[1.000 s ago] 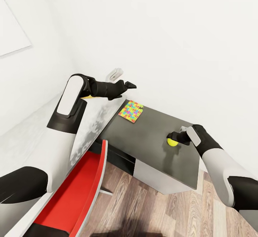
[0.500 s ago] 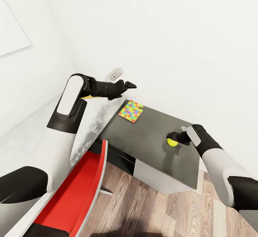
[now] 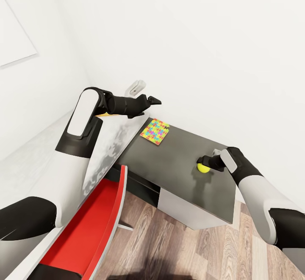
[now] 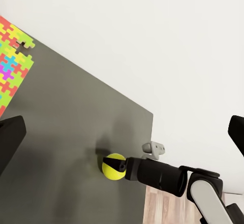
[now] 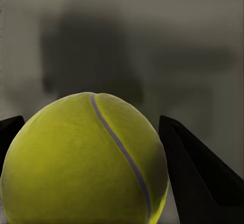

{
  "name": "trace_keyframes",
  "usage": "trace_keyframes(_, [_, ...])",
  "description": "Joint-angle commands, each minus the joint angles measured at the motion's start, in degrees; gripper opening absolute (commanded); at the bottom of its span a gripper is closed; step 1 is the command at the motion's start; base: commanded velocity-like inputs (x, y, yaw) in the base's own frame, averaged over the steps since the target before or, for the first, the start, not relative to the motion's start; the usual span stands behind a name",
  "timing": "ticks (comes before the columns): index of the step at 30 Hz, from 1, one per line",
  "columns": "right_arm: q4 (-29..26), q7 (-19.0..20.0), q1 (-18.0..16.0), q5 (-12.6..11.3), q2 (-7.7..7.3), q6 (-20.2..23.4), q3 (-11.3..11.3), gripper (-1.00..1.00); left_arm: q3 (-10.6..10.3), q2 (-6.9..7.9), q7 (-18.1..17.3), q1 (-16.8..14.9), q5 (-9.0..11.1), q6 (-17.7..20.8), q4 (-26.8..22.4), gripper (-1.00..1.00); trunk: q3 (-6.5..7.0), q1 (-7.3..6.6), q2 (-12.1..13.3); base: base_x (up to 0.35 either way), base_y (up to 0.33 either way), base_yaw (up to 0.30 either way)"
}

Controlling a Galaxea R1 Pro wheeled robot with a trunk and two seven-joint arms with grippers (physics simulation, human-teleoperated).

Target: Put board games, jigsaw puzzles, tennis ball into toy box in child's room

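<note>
With my right jaws point(image 3: 202, 163) pinching the ball point(image 3: 203, 168) low on the counter point(image 3: 182, 161) and my left jaws point(image 3: 155, 100) spread idle, I fear it squirts out on lifting.

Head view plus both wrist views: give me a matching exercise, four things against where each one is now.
Things:
1. small yellow-green tennis ball
2. thin multicoloured jigsaw puzzle square
3. red chair
4. left gripper

Places:
A. on the wood floor in front of the desk
B. raised in the air near the white wall
C. between the right gripper's fingers
D. flat at the dark desk top's far corner

Pairs: 1-C, 2-D, 3-A, 4-B
</note>
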Motion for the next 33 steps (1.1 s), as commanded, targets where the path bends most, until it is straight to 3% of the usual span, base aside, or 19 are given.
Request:
trace_keyframes(1, [-0.1,-0.6,0.0,-0.8,0.04,0.2,-0.1,-1.0,0.0,-0.01,0.6,0.0,0.5,0.1,0.0,1.0,-0.08,0.03,-0.1,0.0,0.0,0.0])
trace_keyframes(13, [-1.7,-0.3,0.5,-0.8,0.06,0.7,0.0,-1.0,0.1,0.25,0.5,0.2,0.6,0.0,0.0,1.0,-0.08,0.03,-0.1,0.0,0.0,0.0])
trace_keyframes(18, [-9.9,2.4,4.3,-0.7,-0.27,2.0,-0.1,-1.0,0.1,0.37,0.5,0.3,0.8,-0.1,-0.1,1.0,-0.08,0.03,-0.1,0.0,0.0,0.0])
trace_keyframes(22, [-26.9,5.6,12.2,-0.8,-0.54,5.5,-0.5,-1.0,0.1,0.39,0.4,0.3,0.9,-0.1,-0.1,1.0,-0.08,0.03,-0.1,0.0,0.0,0.0])
trace_keyframes(23, [-26.9,5.6,12.2,-0.8,-0.54,5.5,-0.5,-1.0,0.1,0.39,0.4,0.3,0.9,-0.1,-0.1,1.0,-0.08,0.03,-0.1,0.0,0.0,0.0])
trace_keyframes(28, [-49.4,7.3,22.3,-0.9,-0.36,9.1,-2.7,-1.0,0.2,0.49,0.3,0.5,0.8,-0.1,-0.3,1.0,-0.08,0.03,-0.1,0.0,0.0,0.0])
trace_keyframes(33, [-57.5,7.8,27.3,-1.0,-0.08,10.5,-3.9,-1.0,0.2,0.54,0.3,0.9,0.8,-0.1,-0.5,1.0,0.03,0.03,-0.1,0.0,0.0,0.019])
